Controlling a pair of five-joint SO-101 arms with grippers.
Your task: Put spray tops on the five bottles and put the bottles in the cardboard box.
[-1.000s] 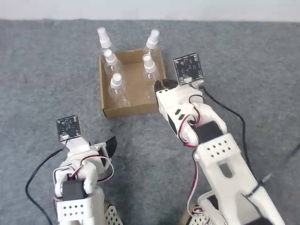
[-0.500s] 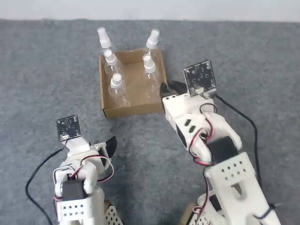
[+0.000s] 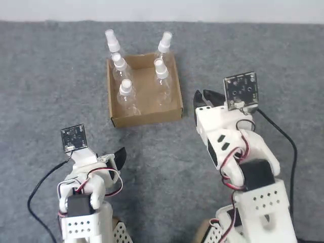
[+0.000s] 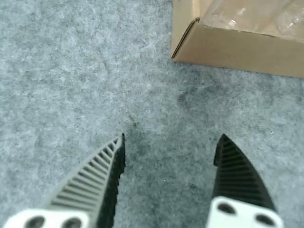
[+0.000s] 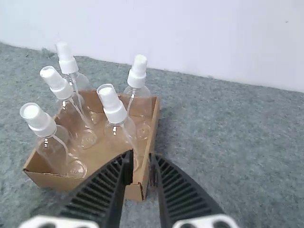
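Right hand [image 5: 140, 159] was pinched down to a narrow slit with nothing in it. It hung over the grey table [image 3: 263, 61] just beside the right wall of the cardboard box [image 3: 147, 117], close but not touching. From its wrist cam the box sat right ahead of the fingertips. The nearest bottle [image 5: 118, 133] stood just past them, inside the box by that right wall. All five bottles were upright and each had a white spray top [image 5: 110, 97] on. Three were plainly standing in the box: one near the front left, one mid left, one on the right. The other two stood at the far wall, one at each back corner, and honestly I couldn't tell whether they were inside it or just behind it. Left hand [image 4: 169, 142] was spread wide and empty, low over the table and well back from the box, with the box's front left corner out ahead of it.
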